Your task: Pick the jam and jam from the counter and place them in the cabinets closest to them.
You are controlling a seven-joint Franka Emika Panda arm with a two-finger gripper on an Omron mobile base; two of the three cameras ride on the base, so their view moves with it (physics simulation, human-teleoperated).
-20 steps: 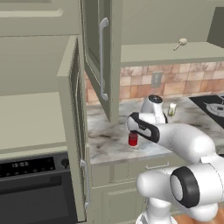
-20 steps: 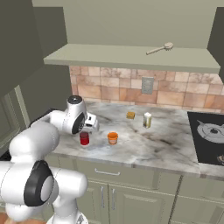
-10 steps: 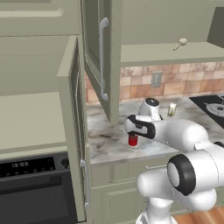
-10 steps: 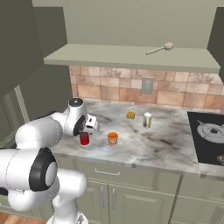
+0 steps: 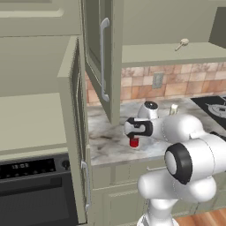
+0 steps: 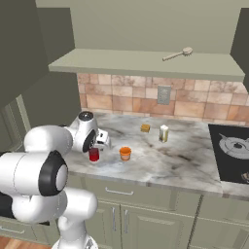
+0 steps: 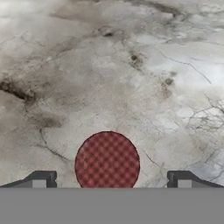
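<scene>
A small jam jar (image 5: 134, 142) with red contents and a red checked lid (image 7: 107, 162) stands on the marbled counter (image 6: 175, 163) near its front edge. My gripper (image 5: 132, 135) hangs just above it, pointing down. In the hand view the two fingertips (image 7: 42, 179) stand wide apart on either side of the lid, so the gripper (image 7: 110, 180) is open and holds nothing. A second small jar (image 6: 125, 153), orange, stands just right of the red jam jar (image 6: 94, 154). The upper cabinet's door (image 5: 103, 57) is swung open above the counter's left end.
A small orange block (image 6: 145, 128) and a cream carton (image 6: 164, 133) stand farther back by the tiled wall. The black hob (image 6: 233, 151) lies at the right. A wooden spoon (image 6: 177, 53) rests on the open shelf. An oven (image 5: 31, 170) sits lower left.
My hand has crept a little left and down until it is over the red jam jar, and the arm's elbow has swung round. The jaws stayed open. The jars have not moved.
</scene>
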